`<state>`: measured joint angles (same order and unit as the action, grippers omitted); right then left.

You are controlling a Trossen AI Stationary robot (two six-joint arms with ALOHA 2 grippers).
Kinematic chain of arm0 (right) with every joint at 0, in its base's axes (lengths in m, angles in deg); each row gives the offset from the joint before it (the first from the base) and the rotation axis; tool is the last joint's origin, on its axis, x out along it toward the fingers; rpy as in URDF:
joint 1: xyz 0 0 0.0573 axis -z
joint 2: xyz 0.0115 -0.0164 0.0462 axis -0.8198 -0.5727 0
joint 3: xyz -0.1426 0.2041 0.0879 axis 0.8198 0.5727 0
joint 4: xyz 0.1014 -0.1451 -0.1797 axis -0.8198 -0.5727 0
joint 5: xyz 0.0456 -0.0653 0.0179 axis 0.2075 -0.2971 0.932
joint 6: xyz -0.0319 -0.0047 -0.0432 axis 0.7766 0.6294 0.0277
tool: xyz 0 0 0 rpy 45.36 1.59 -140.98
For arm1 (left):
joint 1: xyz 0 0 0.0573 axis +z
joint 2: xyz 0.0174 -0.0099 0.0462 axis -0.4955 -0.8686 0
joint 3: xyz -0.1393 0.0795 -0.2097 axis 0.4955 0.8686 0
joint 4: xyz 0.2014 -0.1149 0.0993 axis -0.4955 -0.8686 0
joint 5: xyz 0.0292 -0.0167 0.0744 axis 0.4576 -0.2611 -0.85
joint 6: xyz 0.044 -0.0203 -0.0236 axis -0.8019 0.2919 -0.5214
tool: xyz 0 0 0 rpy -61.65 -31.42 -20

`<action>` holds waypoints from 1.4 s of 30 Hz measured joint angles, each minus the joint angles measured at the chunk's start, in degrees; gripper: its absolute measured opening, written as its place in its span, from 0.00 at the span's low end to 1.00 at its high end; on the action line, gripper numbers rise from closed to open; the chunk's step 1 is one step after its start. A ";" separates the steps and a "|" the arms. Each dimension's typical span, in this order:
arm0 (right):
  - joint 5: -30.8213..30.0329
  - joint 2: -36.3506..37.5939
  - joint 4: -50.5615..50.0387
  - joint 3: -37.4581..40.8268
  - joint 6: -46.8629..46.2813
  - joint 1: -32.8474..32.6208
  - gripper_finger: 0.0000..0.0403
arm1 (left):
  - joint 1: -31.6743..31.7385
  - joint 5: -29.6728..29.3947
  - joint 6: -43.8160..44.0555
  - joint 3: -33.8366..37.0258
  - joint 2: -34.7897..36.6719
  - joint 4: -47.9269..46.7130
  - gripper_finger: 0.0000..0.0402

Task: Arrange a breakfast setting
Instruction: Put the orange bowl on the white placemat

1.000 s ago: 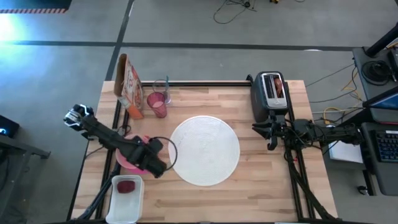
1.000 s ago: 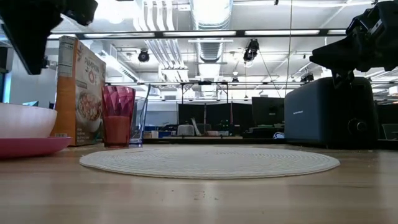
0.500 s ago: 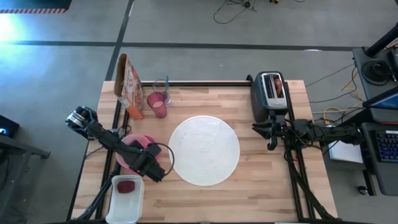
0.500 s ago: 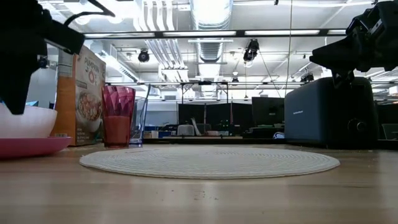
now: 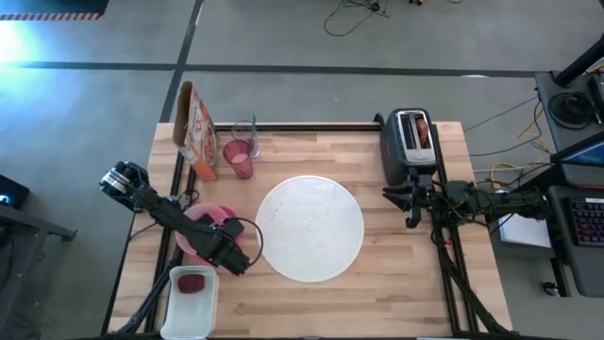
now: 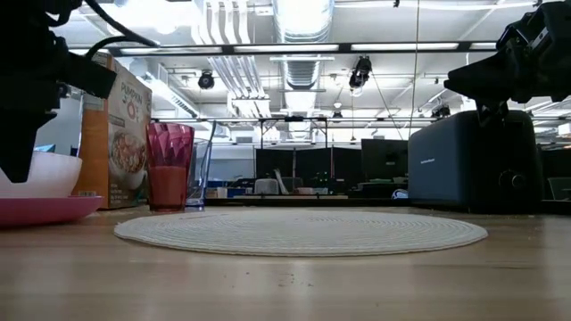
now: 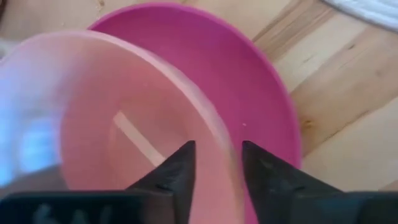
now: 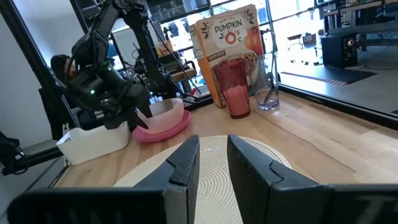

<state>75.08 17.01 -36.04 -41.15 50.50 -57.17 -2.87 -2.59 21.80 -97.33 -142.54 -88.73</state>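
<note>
A pale pink bowl (image 7: 106,124) sits in a larger magenta plate (image 7: 267,93) at the table's left (image 5: 187,244). My left gripper (image 7: 217,162) points down at the bowl's rim on the side nearest the big round white plate (image 5: 311,229), closing on it. A dark red round fruit (image 5: 192,282) lies in a white tray (image 5: 189,316). The pink tumbler (image 5: 238,158) and the clear glass (image 5: 247,130) stand at the far left. The bagel (image 5: 421,132) sticks up out of the toaster. My right gripper (image 8: 213,155) waits level at the right edge, a narrow gap between its fingers. My left gripper has the bowl's rim (image 7: 219,134) between its two fingers, one finger (image 7: 180,171) inside the bowl and one (image 7: 261,177) outside it. The fingers come from above, pointing steeply down. The bowl stands upright in the magenta plate.
A cereal box (image 5: 195,132) stands upright at the far left, beside the tumbler. The dark toaster (image 5: 408,149) stands at the far right. Bare wood lies along the near edge, right of the white tray.
My left gripper has come down onto the bowl's rim; in the low view its dark fingers have dropped from the top of the picture to the bowl's height. The bowl and the plate stay where they were.
</note>
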 joint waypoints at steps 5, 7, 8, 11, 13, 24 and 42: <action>0.00 0.00 0.00 0.02 0.00 0.02 0.18 | 0.00 0.90 -0.46 0.27 0.00 0.42 0.08; 0.02 0.00 -0.02 0.02 0.00 0.01 0.18 | 0.00 0.99 -1.09 -0.05 0.00 0.29 0.02; 0.02 0.00 -0.01 0.02 0.00 0.00 0.18 | 0.00 0.99 -1.25 -0.24 0.00 0.49 0.01; 0.02 0.00 -0.01 0.02 0.00 0.01 0.18 | 0.00 1.54 -1.32 -0.79 0.02 0.31 0.02; 0.02 0.00 -0.02 0.01 0.00 0.02 0.18 | 0.00 1.58 -1.35 -1.62 0.04 0.40 0.01; 0.02 0.00 -0.06 0.01 0.00 0.00 0.18 | 0.91 -2.70 -11.16 -11.56 0.04 0.34 0.00; 0.01 0.00 -0.02 0.00 0.00 0.00 0.18 | 6.58 -5.63 -57.07 -15.53 -0.46 20.97 0.00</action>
<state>75.08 17.01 -36.06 -41.15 50.50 -57.17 3.71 -8.22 -35.27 -112.87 -143.00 -67.76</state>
